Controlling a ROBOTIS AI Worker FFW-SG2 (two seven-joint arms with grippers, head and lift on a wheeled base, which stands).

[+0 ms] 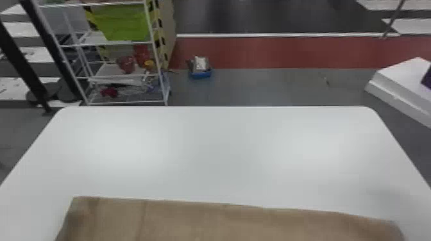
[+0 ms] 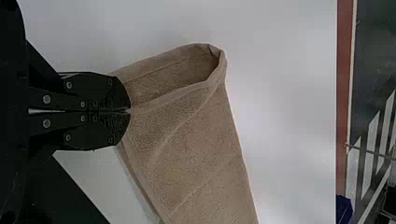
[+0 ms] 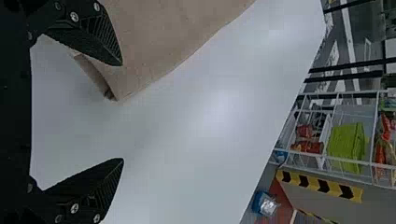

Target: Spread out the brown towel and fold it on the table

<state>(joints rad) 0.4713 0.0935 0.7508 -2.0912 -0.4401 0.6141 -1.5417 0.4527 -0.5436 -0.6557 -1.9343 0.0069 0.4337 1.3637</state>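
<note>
Grips one end of the brown towel (image 2: 196,126) in the left hand (image 2: 130,111), across the near part of the white surface (image 1: 218,150); holds the right hand (image 3: 122,112) wide open near a towel corner.

the head view's bottom edge crops the towel (image 1: 224,222).
</note>
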